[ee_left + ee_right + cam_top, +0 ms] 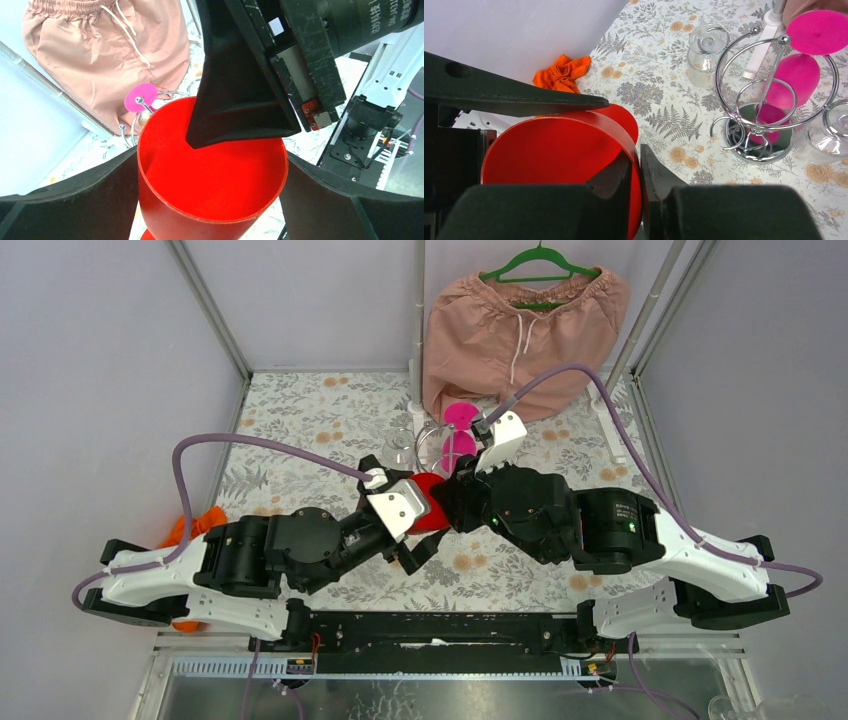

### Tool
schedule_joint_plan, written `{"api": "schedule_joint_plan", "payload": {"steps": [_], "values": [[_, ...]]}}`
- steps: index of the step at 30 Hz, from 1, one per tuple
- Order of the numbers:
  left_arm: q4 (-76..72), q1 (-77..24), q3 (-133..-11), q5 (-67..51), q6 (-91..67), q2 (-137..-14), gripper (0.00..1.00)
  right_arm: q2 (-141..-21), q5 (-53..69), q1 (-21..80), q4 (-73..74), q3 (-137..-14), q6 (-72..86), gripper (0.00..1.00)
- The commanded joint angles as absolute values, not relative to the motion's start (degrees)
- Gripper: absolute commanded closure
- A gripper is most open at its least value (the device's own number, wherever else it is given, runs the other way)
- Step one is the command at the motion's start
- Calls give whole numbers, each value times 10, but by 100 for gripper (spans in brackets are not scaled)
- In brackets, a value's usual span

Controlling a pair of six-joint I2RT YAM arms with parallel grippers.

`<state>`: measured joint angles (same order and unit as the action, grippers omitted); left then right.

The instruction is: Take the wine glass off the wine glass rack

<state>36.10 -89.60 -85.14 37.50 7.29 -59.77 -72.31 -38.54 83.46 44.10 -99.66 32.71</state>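
A red wine glass [431, 512] is held above the table between both arms. In the left wrist view its bowl [215, 190] sits between my left gripper's [212, 160] two fingers, which are open around it. My right gripper [639, 157] is shut on the glass's rim [549, 155], one finger inside and one outside. The chrome wine glass rack [774, 97] stands apart toward the back, near the middle of the table, with a pink wine glass [796, 75] hanging upside down in its loops. The rack also shows in the top view [438, 445] and in the left wrist view [131, 131].
A clear glass [704, 52] stands upside down left of the rack, another clear glass [831, 132] on its right. An orange cloth [564, 72] lies at the table's left side. Pink shorts on a green hanger [520, 330] hang at the back. Metal frame posts [210, 310] bound the table.
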Motion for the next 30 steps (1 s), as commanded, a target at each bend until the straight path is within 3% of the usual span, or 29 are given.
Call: {"api": "schedule_joint_plan", "payload": {"steps": [1, 15, 22, 30], "values": [[313, -890, -883, 451, 32, -567, 1, -707, -432, 838, 514, -995, 331, 100], [372, -890, -823, 424, -98, -556, 1, -710, -491, 838, 524, -1029, 324, 100], [348, -890, -829, 359, -99, -569, 1, -714, -492, 838, 528, -1008, 339, 100], [353, -890, -824, 366, -70, -596, 1, -711, -482, 838, 534, -995, 347, 100]]}}
